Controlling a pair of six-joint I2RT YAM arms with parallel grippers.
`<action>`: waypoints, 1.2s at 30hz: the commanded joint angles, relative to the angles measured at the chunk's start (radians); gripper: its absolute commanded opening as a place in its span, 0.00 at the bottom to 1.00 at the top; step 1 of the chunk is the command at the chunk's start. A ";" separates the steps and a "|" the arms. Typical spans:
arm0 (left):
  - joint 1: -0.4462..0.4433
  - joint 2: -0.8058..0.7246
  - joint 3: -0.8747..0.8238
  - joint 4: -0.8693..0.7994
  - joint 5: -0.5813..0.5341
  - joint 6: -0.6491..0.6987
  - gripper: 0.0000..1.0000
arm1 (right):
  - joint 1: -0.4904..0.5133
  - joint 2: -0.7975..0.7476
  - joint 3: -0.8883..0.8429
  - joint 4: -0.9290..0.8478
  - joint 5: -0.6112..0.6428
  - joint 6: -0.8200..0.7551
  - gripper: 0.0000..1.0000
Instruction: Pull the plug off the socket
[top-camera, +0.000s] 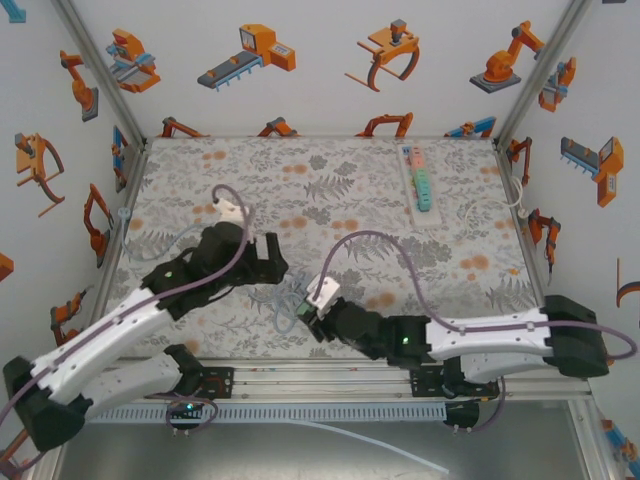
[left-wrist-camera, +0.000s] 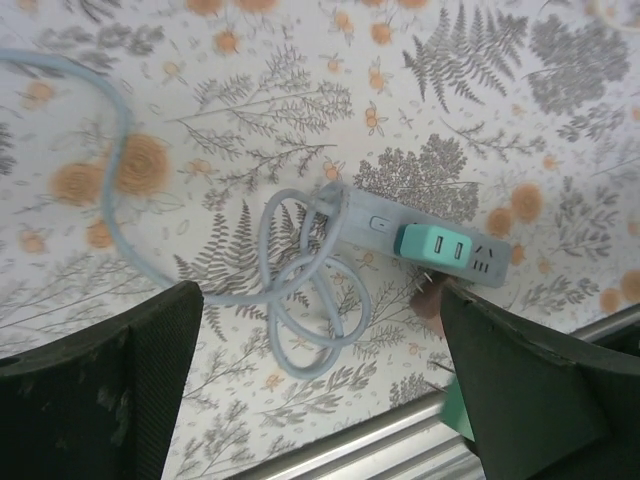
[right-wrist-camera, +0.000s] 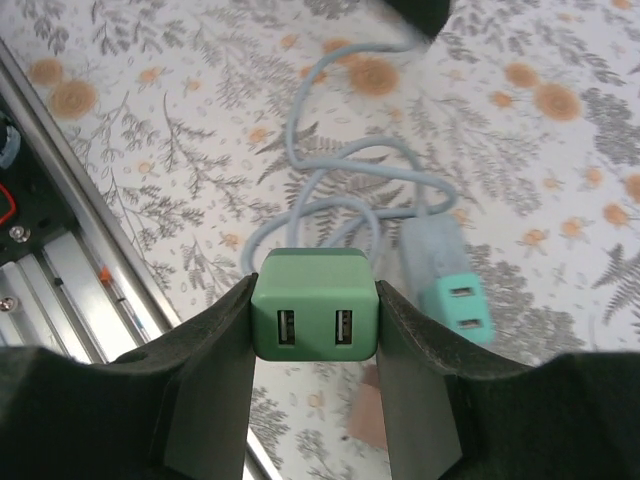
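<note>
R hand (right-wrist-camera: 315, 300) is pinching the green plug (right-wrist-camera: 315, 332) by its sides, USB ports facing the wrist cam; the plug is sitting clear of the power strip (right-wrist-camera: 432, 248), which is lying on the desk (top-camera: 400, 250) just below, w/ a teal adapter (right-wrist-camera: 460, 305) plugged into it; L hand (left-wrist-camera: 320, 300) is hanging spread wide over the strip, gripping nothing.

Risks, as I'm judging them: nothing is pinning the strip, so a knock from the R arm could be shoving it or dragging the looped cable (left-wrist-camera: 300, 368); the pinch is resting on smooth plastic faces, so a quick swing could be letting the plug slip and drop onto the strip; L fingers are hanging near the coil and could be snagging it if lowering.
</note>
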 joint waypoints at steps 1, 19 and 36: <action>0.005 -0.154 0.012 -0.205 -0.022 0.107 0.95 | 0.047 0.124 0.018 0.152 0.155 0.055 0.01; -0.007 -0.468 -0.001 -0.377 0.120 0.155 0.97 | 0.048 0.407 -0.003 0.062 0.221 0.266 0.19; -0.007 -0.286 -0.045 -0.272 0.090 0.135 0.97 | 0.049 0.423 0.007 -0.112 0.155 0.369 0.46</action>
